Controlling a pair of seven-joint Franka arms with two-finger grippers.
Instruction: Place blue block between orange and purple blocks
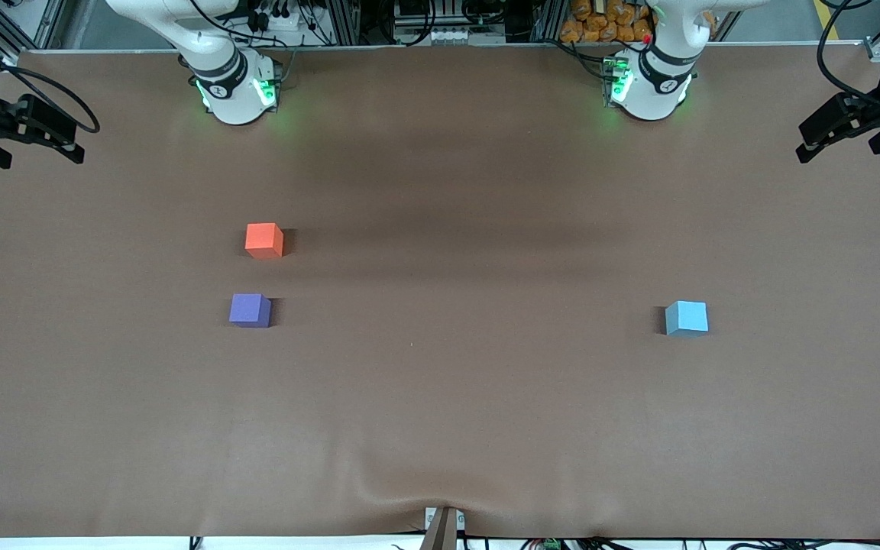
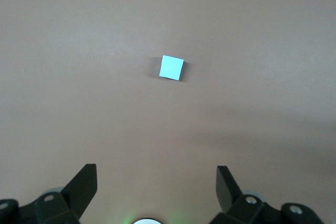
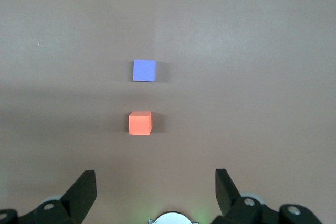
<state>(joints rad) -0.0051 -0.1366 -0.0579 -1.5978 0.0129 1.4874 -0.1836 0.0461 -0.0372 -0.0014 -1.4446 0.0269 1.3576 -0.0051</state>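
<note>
Nothing is done yet — the blue block [image 1: 687, 318] sits well apart from the orange block [image 1: 264, 240] and purple block [image 1: 250, 310], and the left gripper [image 2: 156, 184] and right gripper [image 3: 155, 187] both hang spread wide, holding nothing.

Two white Franka arms, rounded glossy shells w/ black joint rings, rise from dome-shaped bases lit by green LEDs; small round logo marks on the base collars. Black cables loop along both upper links, and a red spot shows on the left arm's collar. Left gripper [image 1: 856, 130] and right gripper [image 1: 31, 134] are matte black, blocky, w/ black cable loops trailing off them and grey-white wrist housings at the frame edges. In wrist views, each gripper's fingers [image 2: 84, 184] [image 3: 84, 187] are black angular wedges, set wide apart, mounted on black brackets w/ silver screw heads; a white disc w/ green glow sits between.
</note>
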